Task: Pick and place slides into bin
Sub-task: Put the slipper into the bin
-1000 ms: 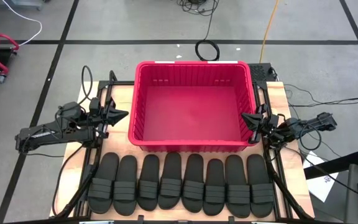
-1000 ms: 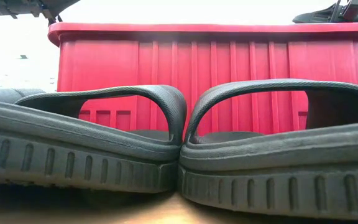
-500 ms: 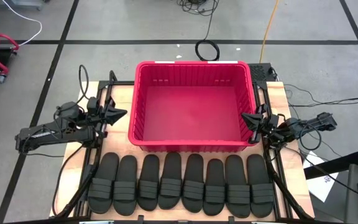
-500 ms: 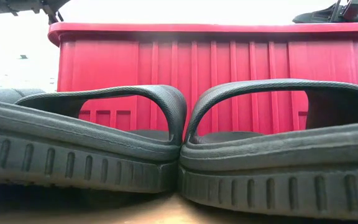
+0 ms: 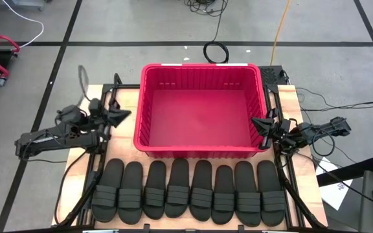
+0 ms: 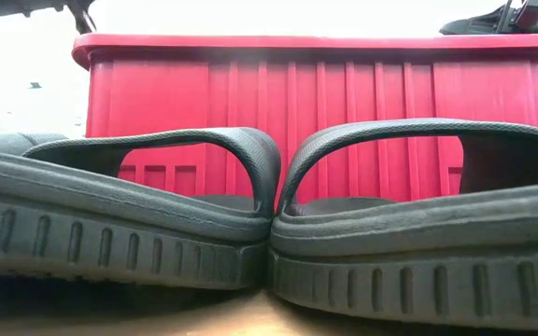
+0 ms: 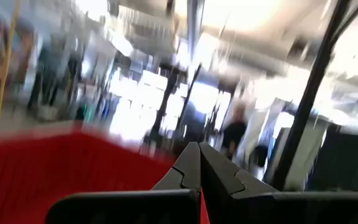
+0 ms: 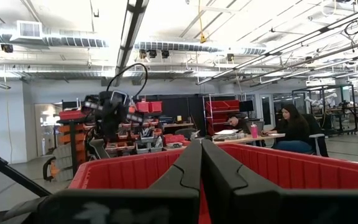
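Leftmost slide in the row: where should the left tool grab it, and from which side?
Take the leftmost slide by its wide strap across the middle, coming straight down. It lies flat, sole down, and touches its neighbour, so its sides offer little room. The left tool, shut beside the bin, would need to open first.

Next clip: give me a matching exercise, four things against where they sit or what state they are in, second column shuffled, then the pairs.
Things:
1. bin
2. slides
3. left claw
4. right claw

Places or states:
A. shut, at the bin's right wall
B. in a row on the table in front of the bin
C. empty, at the table's middle
D. shut, off the bin's left wall

Pairs: 1-C, 2-B, 3-D, 4-A
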You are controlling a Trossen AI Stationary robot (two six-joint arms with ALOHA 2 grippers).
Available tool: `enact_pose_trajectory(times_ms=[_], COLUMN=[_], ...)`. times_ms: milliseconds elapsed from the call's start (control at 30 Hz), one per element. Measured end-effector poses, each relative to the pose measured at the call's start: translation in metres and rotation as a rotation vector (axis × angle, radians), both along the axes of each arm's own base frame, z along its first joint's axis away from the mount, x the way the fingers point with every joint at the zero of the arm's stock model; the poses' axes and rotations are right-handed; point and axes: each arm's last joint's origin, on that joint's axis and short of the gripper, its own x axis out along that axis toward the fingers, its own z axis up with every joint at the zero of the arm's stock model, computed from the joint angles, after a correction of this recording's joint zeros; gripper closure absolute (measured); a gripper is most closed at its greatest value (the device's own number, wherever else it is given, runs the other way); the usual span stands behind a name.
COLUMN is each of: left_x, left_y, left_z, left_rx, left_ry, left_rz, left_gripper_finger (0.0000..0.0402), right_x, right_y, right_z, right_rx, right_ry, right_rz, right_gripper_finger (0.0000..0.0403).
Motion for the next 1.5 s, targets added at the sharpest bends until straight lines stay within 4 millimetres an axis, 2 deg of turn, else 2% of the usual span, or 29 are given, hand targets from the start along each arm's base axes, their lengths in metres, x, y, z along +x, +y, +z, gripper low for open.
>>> enact_pose_trajectory(times_ms=[100, 167, 233, 367, 533, 667, 833, 933, 1067, 1167, 1267, 1400, 1500], left_x=[-0.006, -0.009, -0.012, -0.02, -0.045, -0.061, -0.062, -0.05, -0.027, -0.013, -0.002, -0.001, -0.004], left_y=[-0.001, 0.0, 0.001, 0.004, 0.005, 0.002, 0.002, 0.0, -0.002, -0.002, 0.0, -0.001, -0.003], left_z=[0.022, 0.039, 0.062, 0.113, 0.175, 0.206, 0.213, 0.206, 0.185, 0.171, 0.161, 0.155, 0.145], left_rx=[0.087, 0.115, 0.156, 0.25, 0.308, 0.269, 0.157, 0.127, 0.058, -0.014, -0.04, -0.055, -0.113], left_ry=[-0.126, -0.111, -0.051, 0.179, 0.314, 0.437, 0.729, 0.874, 1.052, 1.1, 1.117, 1.071, 1.103], left_rz=[0.045, 0.126, 0.209, 0.364, 0.601, 0.632, 0.554, 0.369, 0.063, -0.065, -0.115, -0.155, -0.184], left_gripper_finger=[0.0401, 0.0401, 0.0401, 0.0401, 0.0401, 0.0401, 0.0401, 0.0399, 0.038, 0.0352, 0.0318, 0.0271, 0.0242], right_x=[0.0, 0.0, 0.0, 0.0, 0.0, 0.0, 0.0, 0.0, 0.0, 0.0, 0.0, 0.0, 0.0], right_y=[0.0, 0.0, 0.0, 0.0, 0.0, 0.0, 0.0, 0.0, 0.0, 0.0, 0.0, 0.0, 0.0], right_z=[0.0, 0.0, 0.0, 0.0, 0.0, 0.0, 0.0, 0.0, 0.0, 0.0, 0.0, 0.0, 0.0], right_rx=[0.0, 0.0, 0.0, 0.0, 0.0, 0.0, 0.006, 0.029, 0.032, 0.032, 0.032, 0.032, 0.032], right_ry=[0.0, 0.0, 0.0, 0.0, 0.0, 0.0, -0.002, -0.011, -0.012, -0.012, -0.012, -0.012, -0.012], right_rz=[0.0, 0.0, 0.0, -0.001, 0.0, 0.0, 0.003, 0.012, 0.013, 0.014, 0.013, 0.013, 0.013], right_gripper_finger=[0.0403, 0.0403, 0.0403, 0.0403, 0.0403, 0.0403, 0.0403, 0.0403, 0.0403, 0.0403, 0.0403, 0.0403, 0.0403])
